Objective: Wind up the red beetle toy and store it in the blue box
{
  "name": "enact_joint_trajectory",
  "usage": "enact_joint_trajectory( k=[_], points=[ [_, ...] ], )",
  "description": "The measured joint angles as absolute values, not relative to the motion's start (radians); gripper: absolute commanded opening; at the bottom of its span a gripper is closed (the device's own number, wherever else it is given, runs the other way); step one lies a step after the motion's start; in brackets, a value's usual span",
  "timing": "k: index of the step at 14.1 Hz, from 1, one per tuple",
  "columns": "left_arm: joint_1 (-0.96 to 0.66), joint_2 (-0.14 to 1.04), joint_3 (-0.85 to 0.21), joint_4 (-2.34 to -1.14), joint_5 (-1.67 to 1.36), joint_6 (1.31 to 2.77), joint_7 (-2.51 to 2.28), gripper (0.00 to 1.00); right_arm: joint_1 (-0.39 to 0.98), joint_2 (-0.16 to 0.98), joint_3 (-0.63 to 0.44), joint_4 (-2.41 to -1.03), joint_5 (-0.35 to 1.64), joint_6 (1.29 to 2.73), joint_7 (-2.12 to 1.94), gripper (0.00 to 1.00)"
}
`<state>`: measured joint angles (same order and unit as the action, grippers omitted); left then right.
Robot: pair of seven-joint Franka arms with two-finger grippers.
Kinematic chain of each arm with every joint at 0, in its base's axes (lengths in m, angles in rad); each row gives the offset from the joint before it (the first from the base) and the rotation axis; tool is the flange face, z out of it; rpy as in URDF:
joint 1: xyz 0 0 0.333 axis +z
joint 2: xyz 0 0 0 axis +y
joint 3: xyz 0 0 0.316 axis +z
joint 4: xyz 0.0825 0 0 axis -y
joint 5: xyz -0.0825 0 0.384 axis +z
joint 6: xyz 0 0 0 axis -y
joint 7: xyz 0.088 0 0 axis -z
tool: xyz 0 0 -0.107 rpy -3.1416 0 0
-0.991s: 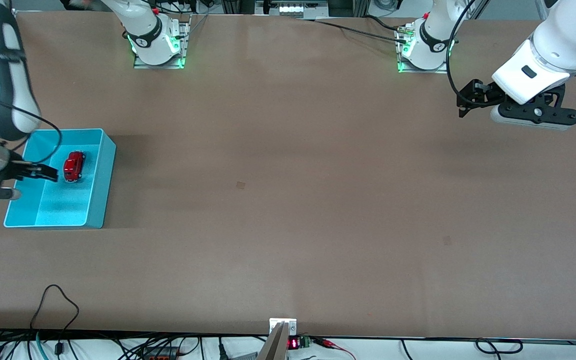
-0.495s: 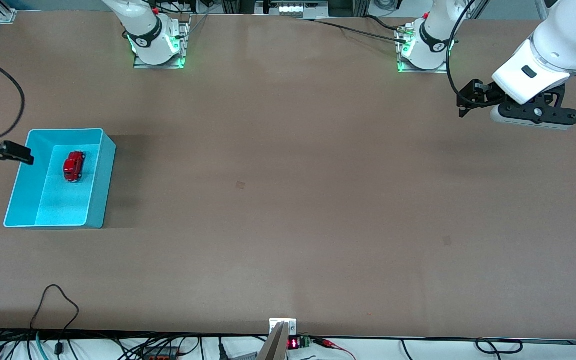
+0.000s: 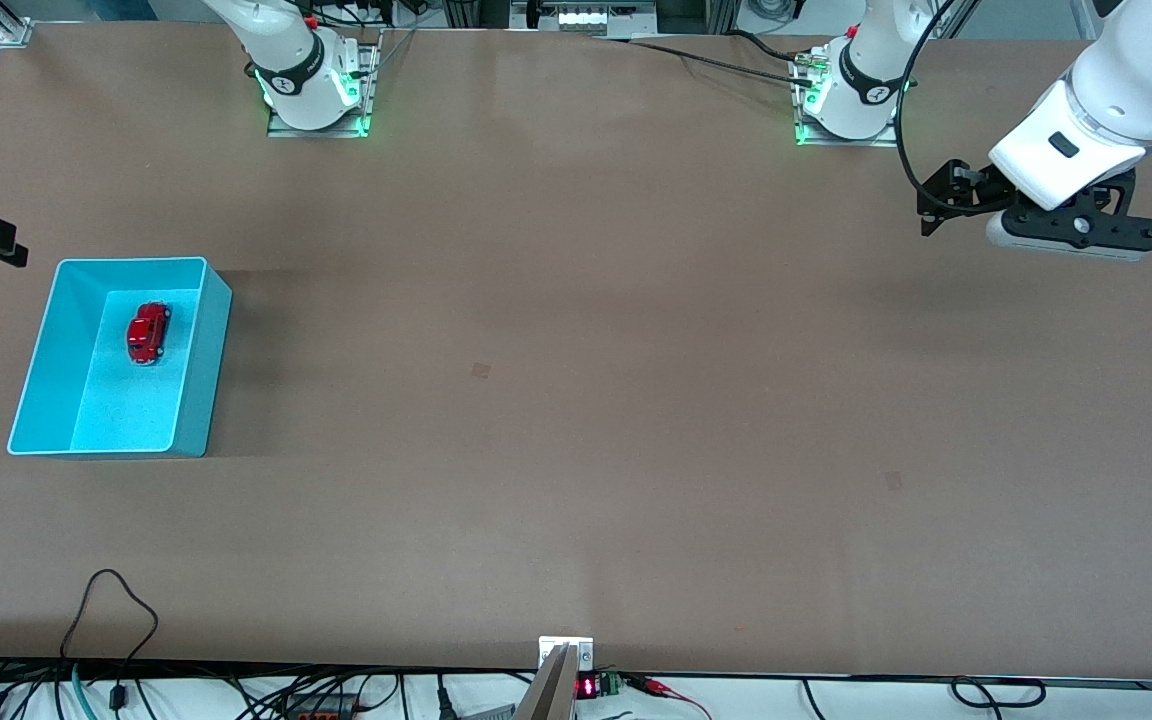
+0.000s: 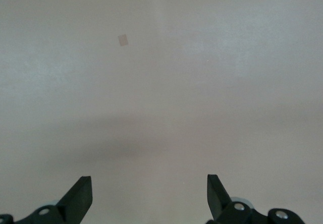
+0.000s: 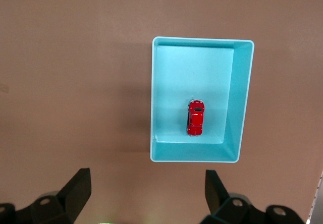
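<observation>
Since the earlier frame, the right pincer (image 5: 146, 196) had drawn back from the blue box (image 3: 204, 395), spread wide and empty, over the surface (image 3: 576, 400). Inside lay the red beetle toy (image 3: 147, 333), seemingly light, hard and glossy, best pinched across its flanks. Waiting over the left arm's end, the left pincer (image 4: 149, 196) gaped empty too.

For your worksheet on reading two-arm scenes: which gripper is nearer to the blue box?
Right. The right gripper, open, hangs beside the blue box holding the red beetle toy; the left gripper, open, waits over the left arm's end.

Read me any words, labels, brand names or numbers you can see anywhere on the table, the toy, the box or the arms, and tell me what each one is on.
None can be read.
The red beetle toy and the blue box show no text.
The ring marks on both arm bases are too small to read.
The red digits on the small display at the table edge are too blurred to read.
</observation>
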<state>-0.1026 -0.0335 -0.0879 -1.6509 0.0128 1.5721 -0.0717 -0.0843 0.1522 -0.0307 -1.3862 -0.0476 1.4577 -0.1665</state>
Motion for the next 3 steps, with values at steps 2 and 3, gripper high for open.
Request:
enact_joint_trajectory(
  k=[2, 3],
  points=[
    [-0.103, -0.033, -0.087, -1.651, 0.013, 1.572, -0.072, 1.00, -0.085, 0.151, -0.031, -1.392, -0.044, 1.454, -0.165, 1.00],
    [-0.103, -0.033, -0.087, -1.651, 0.013, 1.572, -0.072, 1.00, -0.085, 0.151, -0.032, -1.396, -0.044, 1.453, -0.165, 1.00]
  ],
)
